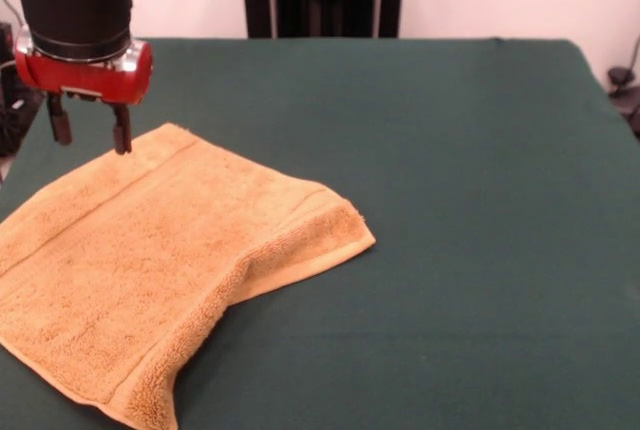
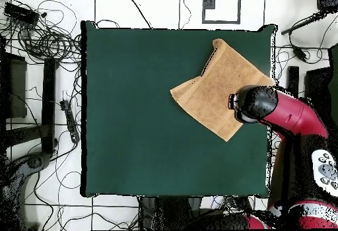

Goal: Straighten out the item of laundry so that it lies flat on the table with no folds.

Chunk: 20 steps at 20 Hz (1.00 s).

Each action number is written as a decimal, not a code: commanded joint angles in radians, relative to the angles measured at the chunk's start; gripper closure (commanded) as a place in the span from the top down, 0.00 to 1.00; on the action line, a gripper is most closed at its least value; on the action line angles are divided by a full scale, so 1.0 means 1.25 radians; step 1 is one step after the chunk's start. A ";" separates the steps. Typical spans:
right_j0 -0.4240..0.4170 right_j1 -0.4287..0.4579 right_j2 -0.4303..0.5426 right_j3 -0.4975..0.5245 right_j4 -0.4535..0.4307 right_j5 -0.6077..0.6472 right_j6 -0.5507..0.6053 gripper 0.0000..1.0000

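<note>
Towel (image 1: 160, 270) lies at lower left of the front view on the table (image 1: 450, 200), one edge folded over. Gripper (image 1: 92, 135) hovers above its upper-left corner, fingers apart, empty.

The large dark green felt-covered table (image 1: 470, 230) lies bare across its middle and whole right side in the front view, giving open passage there. The only thing on it is the golden-orange terry towel (image 1: 150, 260) at the left, with a raised fold along its right edge. The red-and-black arm's gripper (image 1: 91, 130) hangs over the towel's far corner, fingers apart.
</note>
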 commanded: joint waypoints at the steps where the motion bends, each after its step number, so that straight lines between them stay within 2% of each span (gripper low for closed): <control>1: 0.042 0.056 0.083 0.031 -0.001 0.018 0.068 1.00; 8: 0.061 0.087 0.087 0.046 0.023 -0.024 0.128 1.00; 20: 0.112 0.095 0.070 0.055 0.045 -0.047 0.183 1.00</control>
